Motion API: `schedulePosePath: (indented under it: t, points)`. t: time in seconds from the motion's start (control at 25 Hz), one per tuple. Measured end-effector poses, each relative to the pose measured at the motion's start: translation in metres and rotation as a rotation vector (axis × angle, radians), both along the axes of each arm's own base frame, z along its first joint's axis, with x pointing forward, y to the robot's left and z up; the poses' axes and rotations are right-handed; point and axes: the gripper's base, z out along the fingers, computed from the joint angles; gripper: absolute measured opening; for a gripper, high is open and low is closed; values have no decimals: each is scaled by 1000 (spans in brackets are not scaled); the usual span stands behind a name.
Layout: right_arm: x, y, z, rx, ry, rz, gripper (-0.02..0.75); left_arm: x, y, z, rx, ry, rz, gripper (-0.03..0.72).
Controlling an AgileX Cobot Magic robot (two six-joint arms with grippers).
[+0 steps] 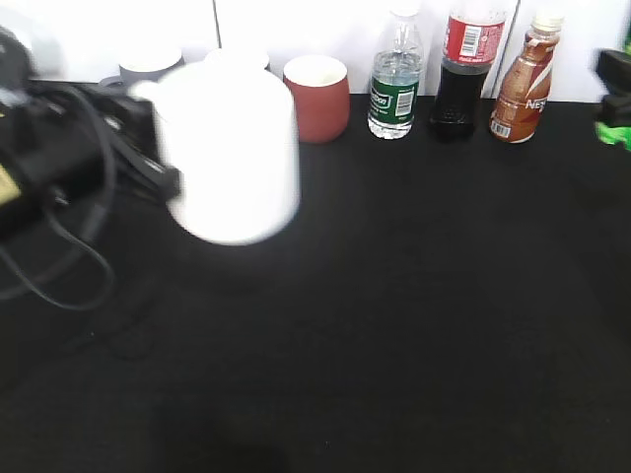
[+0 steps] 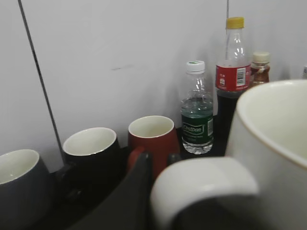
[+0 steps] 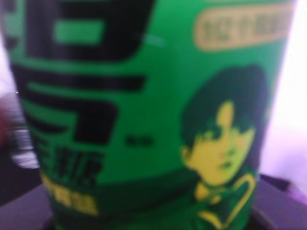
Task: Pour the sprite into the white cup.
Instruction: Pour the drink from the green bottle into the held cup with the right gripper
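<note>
The white cup [image 1: 232, 148] is a glossy white mug, blurred and held above the black table at the left. My left gripper [image 1: 158, 148] is shut on its loop handle. In the left wrist view the cup [image 2: 278, 143] fills the right side and my dark finger [image 2: 163, 191] lies against the handle. The sprite [image 3: 144, 120] fills the right wrist view with its green label, so the jaws are hidden. In the exterior view a bit of the green sprite [image 1: 616, 123] shows at the far right edge under my right gripper [image 1: 613, 74].
Along the back wall stand a grey mug [image 1: 148, 67], a red mug [image 1: 316, 97], a clear water bottle [image 1: 395, 84], a dark cola bottle [image 1: 465, 69] and a brown drink bottle [image 1: 523, 84]. A black mug [image 2: 91, 148] shows in the left wrist view. Cables hang at the left.
</note>
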Motion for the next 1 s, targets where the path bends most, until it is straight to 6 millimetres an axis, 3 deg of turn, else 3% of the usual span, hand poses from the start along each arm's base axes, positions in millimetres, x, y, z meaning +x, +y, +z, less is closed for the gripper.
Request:
schedulePosePath:
  t: [0.08,0.16,0.28,0.68,1.0]
  points:
    - [-11,31,9,-65,9,106,426,5,-5,-17,-3,46,-15,60]
    - [-21,67,5,-186,12,244,426,7,-9,-28,12,72,-43,60]
    - [-34,103,5,-421,-81,397,426,7,-10,-30,8,67,-54,60]
    - [-3,119,-9,-1071,-315,455,426,4,-13,-37,86,96,-106,60]
    - [1,117,-6,-1202,-400,397,426,4,-11,-41,116,136,-91,60]
